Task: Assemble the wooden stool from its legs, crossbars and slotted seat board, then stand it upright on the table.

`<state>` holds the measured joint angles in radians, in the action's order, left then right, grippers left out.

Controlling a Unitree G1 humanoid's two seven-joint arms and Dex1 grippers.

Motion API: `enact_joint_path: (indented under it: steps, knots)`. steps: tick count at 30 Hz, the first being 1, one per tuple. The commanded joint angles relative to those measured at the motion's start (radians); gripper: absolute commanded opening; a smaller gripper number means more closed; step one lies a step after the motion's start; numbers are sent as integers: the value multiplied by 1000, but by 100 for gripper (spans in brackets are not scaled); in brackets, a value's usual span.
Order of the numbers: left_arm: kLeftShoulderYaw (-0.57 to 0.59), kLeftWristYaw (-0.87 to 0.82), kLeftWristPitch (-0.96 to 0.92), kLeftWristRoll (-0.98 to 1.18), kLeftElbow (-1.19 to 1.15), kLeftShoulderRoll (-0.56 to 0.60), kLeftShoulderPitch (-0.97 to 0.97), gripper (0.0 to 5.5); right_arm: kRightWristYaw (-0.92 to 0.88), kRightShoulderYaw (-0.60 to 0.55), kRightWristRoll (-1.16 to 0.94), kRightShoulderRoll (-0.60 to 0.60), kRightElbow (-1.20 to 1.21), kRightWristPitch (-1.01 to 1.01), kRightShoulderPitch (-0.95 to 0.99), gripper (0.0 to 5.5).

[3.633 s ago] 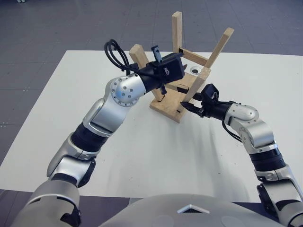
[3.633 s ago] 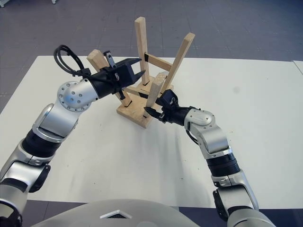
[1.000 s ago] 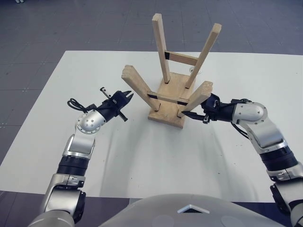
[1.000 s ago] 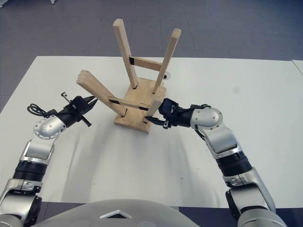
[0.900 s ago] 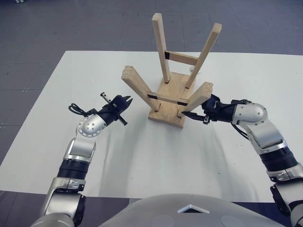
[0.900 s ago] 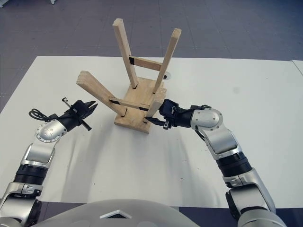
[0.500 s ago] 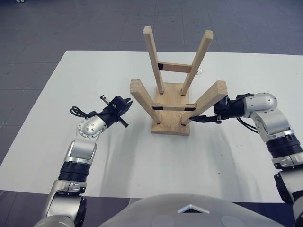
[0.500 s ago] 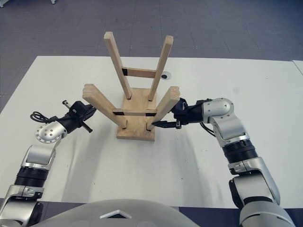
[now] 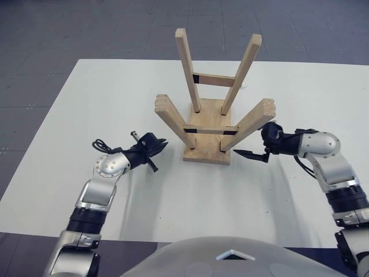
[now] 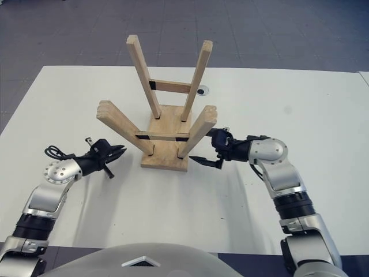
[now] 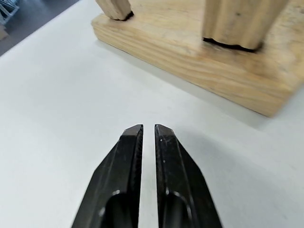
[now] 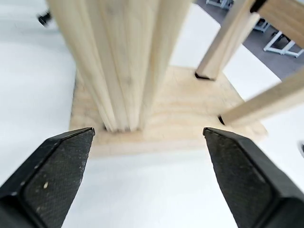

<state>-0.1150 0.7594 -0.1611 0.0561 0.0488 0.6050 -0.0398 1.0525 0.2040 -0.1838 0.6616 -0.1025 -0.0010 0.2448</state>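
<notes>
Right gripper (image 9: 249, 141) has released the near-right leg (image 9: 249, 122) and backed off with its jaws wide, and left gripper (image 11: 148, 129) has dropped away empty, nearly closed, so the stool (image 9: 210, 124) sits free mid-worktop (image 9: 277, 196), assembled but inverted: seat board (image 9: 207, 156) flat down, legs splayed up, crossbars (image 9: 214, 80) seated, probably just the flip left.

No readable text, number, label or sign. Stool (image 9: 210, 111) and table (image 9: 86, 104): no legible marks.
</notes>
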Motion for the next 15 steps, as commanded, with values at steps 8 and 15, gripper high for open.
enact_joint_path:
  steps: [8, 15]
  knots:
    - [-111, 103, -157, 38, 113, 6, 47, 46, -247, 21, 154, -215, -363, -3, 144, 418]
    - [-155, 78, -172, -16, 42, 3, 116, 46, -305, 26, 184, -350, -561, -47, 265, 418]
